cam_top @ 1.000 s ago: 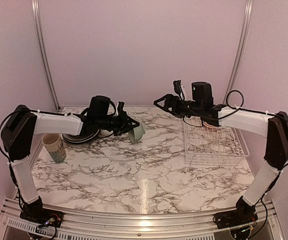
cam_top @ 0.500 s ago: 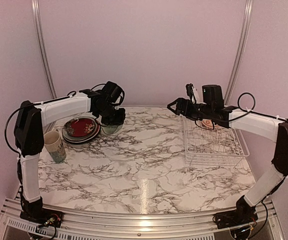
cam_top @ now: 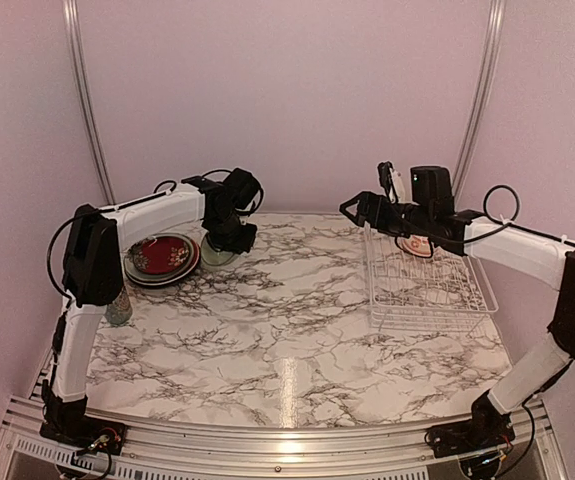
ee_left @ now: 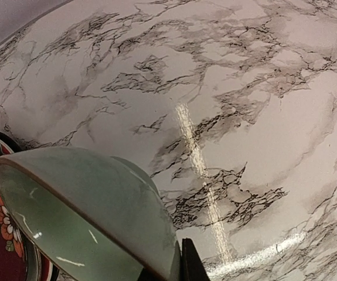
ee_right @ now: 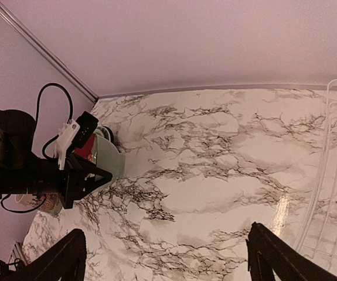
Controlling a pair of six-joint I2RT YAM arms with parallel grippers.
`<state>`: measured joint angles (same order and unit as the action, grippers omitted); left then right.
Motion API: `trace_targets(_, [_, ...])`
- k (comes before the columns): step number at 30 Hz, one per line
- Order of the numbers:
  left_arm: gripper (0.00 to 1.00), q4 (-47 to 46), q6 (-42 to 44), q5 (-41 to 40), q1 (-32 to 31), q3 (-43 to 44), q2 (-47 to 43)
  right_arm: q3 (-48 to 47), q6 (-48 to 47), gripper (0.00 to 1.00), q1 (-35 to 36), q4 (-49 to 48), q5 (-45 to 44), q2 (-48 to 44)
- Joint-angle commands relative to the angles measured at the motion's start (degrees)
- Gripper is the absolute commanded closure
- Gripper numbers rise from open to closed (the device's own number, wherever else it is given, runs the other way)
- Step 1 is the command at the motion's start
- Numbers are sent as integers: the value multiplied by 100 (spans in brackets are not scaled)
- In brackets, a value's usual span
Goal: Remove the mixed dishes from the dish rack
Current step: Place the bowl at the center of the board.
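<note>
**Far-left corner of the tabletop: green dish held beside the stack**

Near the far-left corner of the tabletop [cam_top: 287, 330], the left tool [cam_top: 225, 243] pinches the rim of a pale green dish [ee_left: 98, 205]. The dish is on edge and tilted, its hollow face turned down and left toward the stack of plates [cam_top: 159, 258], whose top plate is dark red with flowers. The stack lies just beside the dish, on its left. Whether the dish's lower rim touches the tabletop cannot be told. To rest flat on the stack, the dish would likely need carrying left and tipping level. A mug [cam_top: 119, 308] stands near the left edge, half hidden behind the left arm.

Along the right edge sits the white wire dish rack [cam_top: 432, 300]. One small patterned bowl [cam_top: 419, 246] is at its far end (the only dish visible in it). The right tool [cam_top: 350, 208], fingers spread wide and holding nothing, hovers above the rack's far-left corner, pointing left, away from the bowl. The bowl lies behind and below it, under the wrist, so the right arm is much nearer.
</note>
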<state>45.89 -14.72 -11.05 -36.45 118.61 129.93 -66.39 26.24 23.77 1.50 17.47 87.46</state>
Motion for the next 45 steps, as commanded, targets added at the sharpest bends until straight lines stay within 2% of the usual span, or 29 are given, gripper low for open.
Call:
trace_targets(1, [100,328,233,-291,-12,311,250,42,-63,8,-32,76,-88,-144])
trace_targets(13, [94,395,311,-267,-20,552,635,117,-4,8,-30,0,-36,-125])
trace_targets(19, [78,409,385,-258,-24,549,653,144,14,9,-31,-16,-34,-115])
trace_targets(26, [69,428,393,-188,-28,541,525,109,-10,9,-36,38,-31,-133])
trace_targets(33, [48,422,424,97,-46,529,90,65,-34,9,-34,93,-64,-132])
trace_targets(37, [40,376,419,239,-60,445,-285,18,-125,9,-31,223,-176,-163])
trace_targets(41, [31,36,435,211,-64,40,-1005,-68,-250,9,-36,439,-398,-193])
trace_targets(45, [25,-449,473,141,-58,-506,-1919,-124,-413,9,-30,651,-685,-226])
